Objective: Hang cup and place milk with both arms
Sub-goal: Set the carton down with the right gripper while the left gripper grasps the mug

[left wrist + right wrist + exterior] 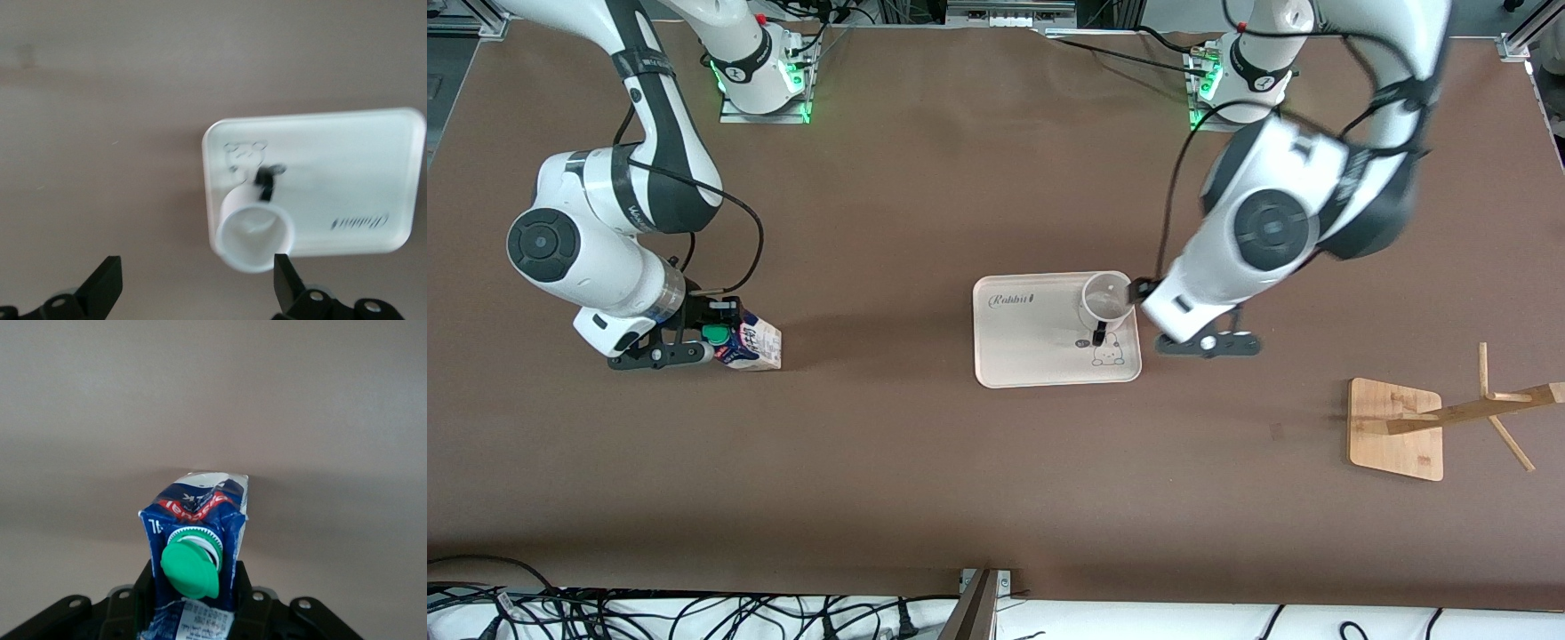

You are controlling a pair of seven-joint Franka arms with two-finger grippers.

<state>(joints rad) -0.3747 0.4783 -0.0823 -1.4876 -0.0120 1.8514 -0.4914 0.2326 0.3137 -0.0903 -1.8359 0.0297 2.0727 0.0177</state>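
A: Front: right gripper clamped on milk, well apart from tray, toward right arm's end. Left gripper above cup on tray.
B: Left wrist: fingers spread, still well above cup. Should centre on rim first.
A: Right wrist: milk pinched. Should lift straight.

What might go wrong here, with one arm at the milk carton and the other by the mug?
1. The left tool is open with its fingers still well above the cup's rim; a small miss may tip the cup on the tray.
2. The right tool is shut on the milk near its cap end; the carton may twist when lifted.
3. The rack stands well off toward the left arm's end, so carrying the cup there gives time for a slip.
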